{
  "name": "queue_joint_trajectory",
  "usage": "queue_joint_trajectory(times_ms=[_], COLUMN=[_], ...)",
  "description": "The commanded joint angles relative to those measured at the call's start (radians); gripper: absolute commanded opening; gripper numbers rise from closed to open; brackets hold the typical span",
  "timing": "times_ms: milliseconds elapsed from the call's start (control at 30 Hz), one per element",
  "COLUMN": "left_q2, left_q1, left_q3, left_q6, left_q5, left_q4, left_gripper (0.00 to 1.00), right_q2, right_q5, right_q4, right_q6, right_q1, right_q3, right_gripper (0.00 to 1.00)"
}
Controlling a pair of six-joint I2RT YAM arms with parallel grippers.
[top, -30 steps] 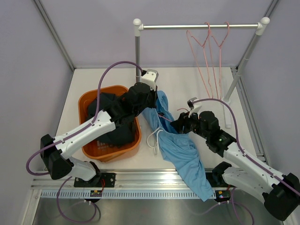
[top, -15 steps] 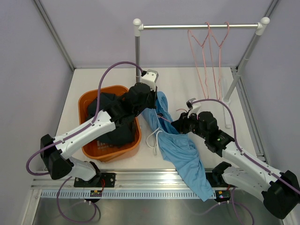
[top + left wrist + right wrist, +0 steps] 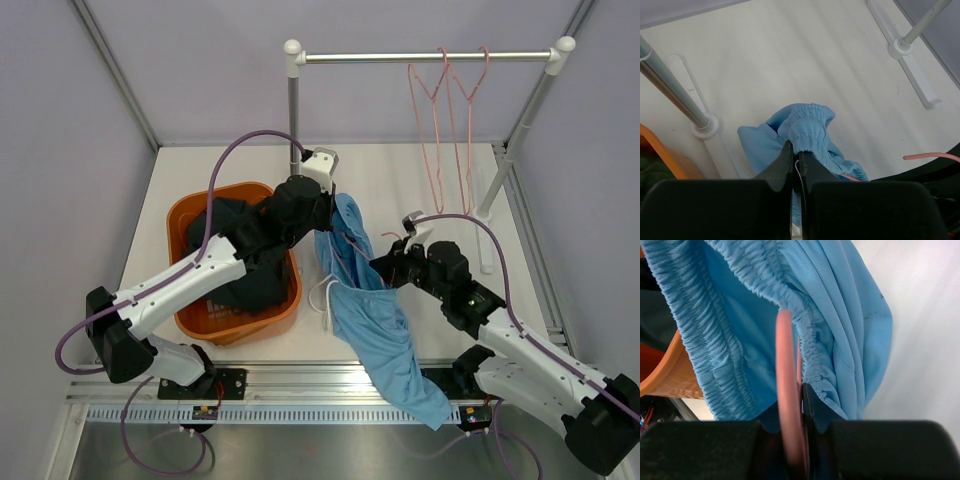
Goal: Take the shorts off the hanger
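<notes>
L tool (image 3: 795,150) is pinching light blue shorts (image 3: 375,320) by the waistband above mid-surface (image 3: 420,180); cloth is draping toward 5 o'clock. R tool (image 3: 801,390) is clamping pink hanger (image 3: 784,390) wire beside the waistband. Dark shorts (image 3: 240,265) are lying in orange basket (image 3: 185,215) at 9 o'clock.

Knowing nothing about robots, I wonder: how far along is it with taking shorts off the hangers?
Done: dark cloth shorts lie in the orange plastic basket, and two bare pink wire hangers hang on the metal rail. In hand: the left gripper pinches the light blue shorts at the waistband while the right gripper clamps the pink hanger caught in it. Left: pulling that hanger out.
</notes>
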Motion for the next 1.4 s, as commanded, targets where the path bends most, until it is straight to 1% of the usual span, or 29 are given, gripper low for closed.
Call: queue_joint_trajectory(times_ms=[0,67,200,300,400,533,667,833,967,1100,1267,1367], left_q2=[-0.015,-0.01,0.03,0.079,0.142,0.198,0.218,0.237,0.248,0.243,0.208,0.17], left_q1=[-0.001,-0.001,0.001,0.002,0.024,0.06,0.097,0.13,0.133,0.131,0.121,0.09], left_q3=[0.055,0.058,0.113,0.14,0.205,0.301,0.343,0.346,0.335,0.279,0.193,0.151], left_q6=[0.012,0.014,0.017,0.021,0.032,0.04,0.027,0.027,0.026,-0.003,-0.02,-0.003], left_q5=[-0.011,-0.031,-0.081,-0.106,-0.132,-0.157,-0.153,-0.135,-0.108,-0.028,0.021,0.038], left_q4=[0.066,0.059,0.008,-0.003,-0.02,-0.053,-0.087,-0.102,-0.106,-0.092,-0.058,-0.041], left_gripper=[0.0,0.0,0.0,0.0,0.0,0.0,0.0,0.0,0.0,0.0,0.0,0.0], right_q2=[-0.065,-0.092,-0.17,-0.201,-0.23,-0.264,-0.301,-0.332,-0.342,-0.332,-0.31,-0.295], right_q5=[0.028,0.027,0.01,-0.004,-0.013,-0.006,0.024,0.037,0.051,0.063,0.074,0.108], right_q4=[-0.036,-0.096,-0.185,-0.257,-0.332,-0.398,-0.431,-0.451,-0.452,-0.429,-0.392,-0.374], right_q6=[0.0,0.003,-0.002,-0.013,-0.02,-0.031,-0.034,-0.033,-0.036,-0.037,-0.034,-0.025], right_q1=[0.007,0.007,0.007,0.007,0.007,0.007,0.007,0.007,0.007,0.007,0.007,0.007], right_q3=[0.065,0.098,0.17,0.232,0.292,0.325,0.33,0.339,0.353,0.365,0.375,0.382], right_gripper=[0.02,0.0,0.0,0.0,0.0,0.0,0.0,0.0,0.0,0.0,0.0,0.0])
